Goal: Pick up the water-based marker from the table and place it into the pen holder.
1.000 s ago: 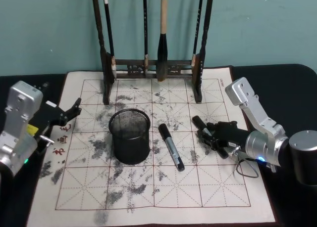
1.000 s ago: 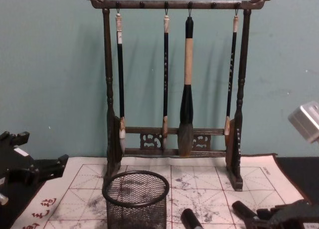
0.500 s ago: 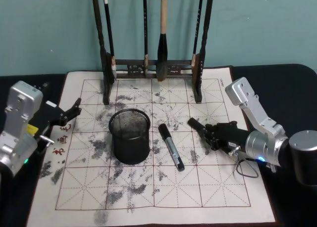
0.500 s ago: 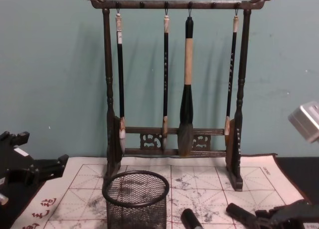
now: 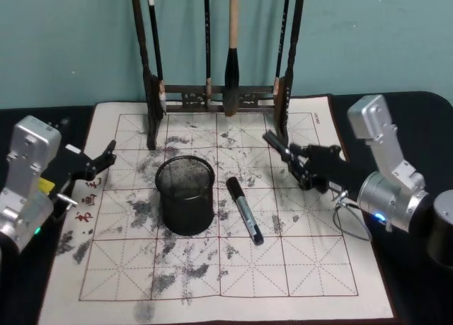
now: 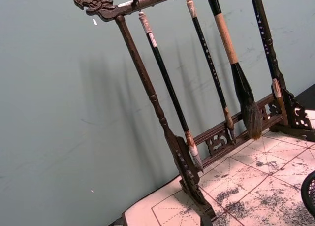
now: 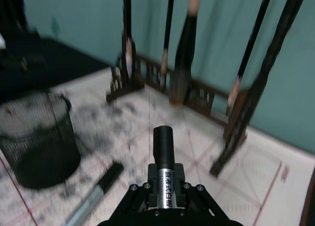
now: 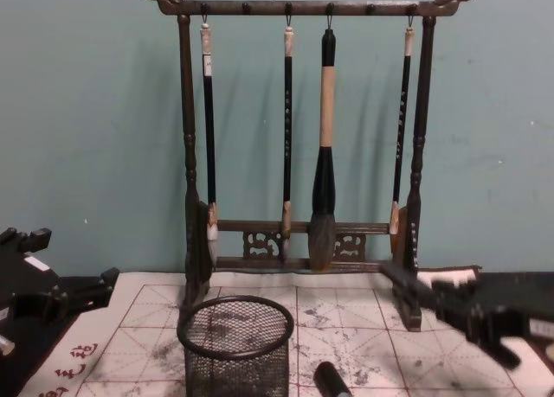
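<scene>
Inked mat: right gripper clamps a marker aloft, right of the pen holder; left gripper parked at left.

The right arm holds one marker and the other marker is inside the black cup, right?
Not quite. The right end effector does hold one marker, but the other marker lies on the mat beside the pen holder, not inside it, as the head view shows.
</scene>
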